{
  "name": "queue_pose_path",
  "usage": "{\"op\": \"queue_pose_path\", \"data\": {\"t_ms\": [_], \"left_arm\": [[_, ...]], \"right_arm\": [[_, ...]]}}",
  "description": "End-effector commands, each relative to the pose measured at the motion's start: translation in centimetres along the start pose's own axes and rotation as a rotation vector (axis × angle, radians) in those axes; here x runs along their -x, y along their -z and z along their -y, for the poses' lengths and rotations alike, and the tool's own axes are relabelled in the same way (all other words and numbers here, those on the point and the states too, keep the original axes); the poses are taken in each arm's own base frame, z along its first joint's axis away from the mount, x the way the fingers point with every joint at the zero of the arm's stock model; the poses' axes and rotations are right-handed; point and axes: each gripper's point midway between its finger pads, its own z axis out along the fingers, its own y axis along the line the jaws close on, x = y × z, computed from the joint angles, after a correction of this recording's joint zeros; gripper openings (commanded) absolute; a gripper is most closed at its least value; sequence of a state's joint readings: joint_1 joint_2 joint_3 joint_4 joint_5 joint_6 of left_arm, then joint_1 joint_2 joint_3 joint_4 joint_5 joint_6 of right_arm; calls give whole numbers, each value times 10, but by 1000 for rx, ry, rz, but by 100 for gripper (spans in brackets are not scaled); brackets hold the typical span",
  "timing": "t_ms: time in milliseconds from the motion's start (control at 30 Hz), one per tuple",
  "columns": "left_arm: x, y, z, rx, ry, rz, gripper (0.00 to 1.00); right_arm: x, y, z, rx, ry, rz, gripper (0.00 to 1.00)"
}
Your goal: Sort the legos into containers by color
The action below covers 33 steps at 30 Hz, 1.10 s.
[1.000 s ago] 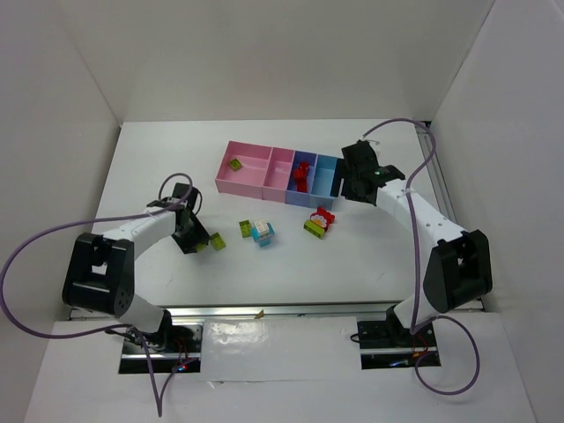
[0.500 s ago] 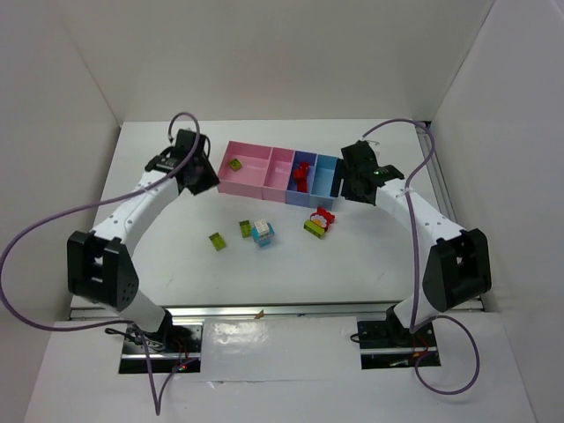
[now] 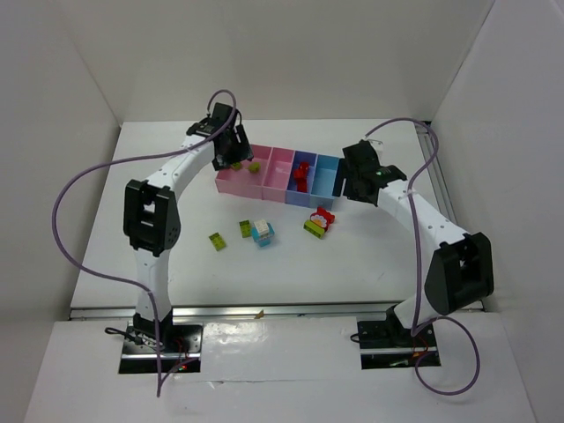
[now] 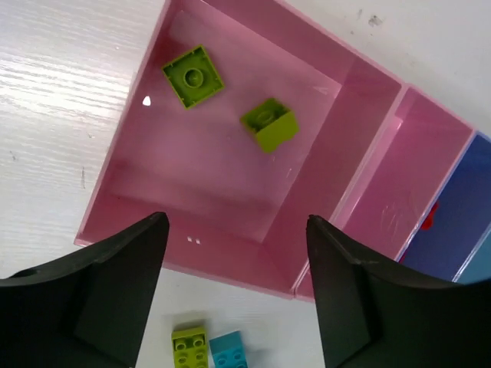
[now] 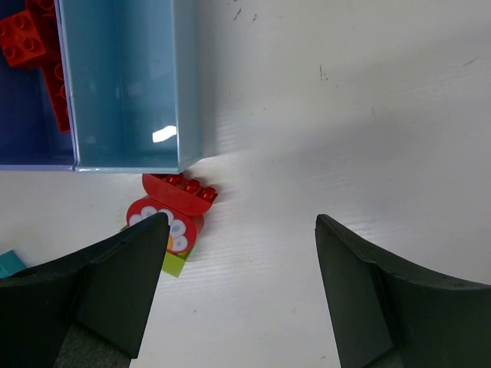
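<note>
My left gripper [image 4: 234, 230] hangs wide and empty over the pink end bin [image 4: 192, 176] of the plastic bin row [image 3: 278, 189]. Two lime green studded bricks [image 4: 193, 75] lie inside. My right gripper [image 5: 242, 222], also wide, hangs past the row's light blue end bin [image 5: 123, 84].

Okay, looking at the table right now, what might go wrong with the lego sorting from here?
1. The red clump by the light blue bin seems to have a lime piece stuck on. Dropped whole, it would mix colours.
2. It lies close to that bin's corner, so the open right end effector may knock the bin when reaching in.
</note>
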<state>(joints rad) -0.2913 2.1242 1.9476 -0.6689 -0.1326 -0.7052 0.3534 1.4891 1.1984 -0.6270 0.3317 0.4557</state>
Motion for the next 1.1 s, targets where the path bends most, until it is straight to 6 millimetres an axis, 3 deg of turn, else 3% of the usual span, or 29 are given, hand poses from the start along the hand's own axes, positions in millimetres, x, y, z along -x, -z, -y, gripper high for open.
{"op": "queue_pose_path", "data": {"t_ms": [0, 33, 67, 100, 200, 233, 300, 333, 467, 833, 1067], "left_arm": [[-14, 34, -11, 23, -45, -7, 82], [-12, 57, -13, 7, -42, 14, 80], [-23, 64, -16, 7, -38, 6, 80], [-52, 60, -40, 64, -28, -49, 80], [-83, 88, -56, 70, -12, -58, 82], [-114, 82, -68, 86, 3, -107, 82], [-132, 89, -77, 83, 35, -109, 82], [-157, 85, -87, 103, 63, -156, 82], [-184, 79, -108, 172, 148, -176, 81], [-213, 54, -134, 300, 201, -221, 75], [-203, 51, -133, 302, 175, -188, 67]], "right_arm": [[9, 16, 6, -13, -22, 45, 84], [5, 15, 8, -17, -19, 36, 84], [7, 14, 7, -13, -22, 43, 84], [8, 13, 10, -20, -29, 44, 84], [5, 8, 4, 2, -28, 32, 84], [1, 5, 2, 10, -24, 15, 84], [2, 1, -3, 26, -27, 16, 84], [-2, -3, -4, 29, -22, -2, 84], [4, -4, -12, 39, -18, 5, 84], [0, 2, -4, 17, -15, 7, 84], [-3, 1, -2, 13, -12, -1, 84]]}}
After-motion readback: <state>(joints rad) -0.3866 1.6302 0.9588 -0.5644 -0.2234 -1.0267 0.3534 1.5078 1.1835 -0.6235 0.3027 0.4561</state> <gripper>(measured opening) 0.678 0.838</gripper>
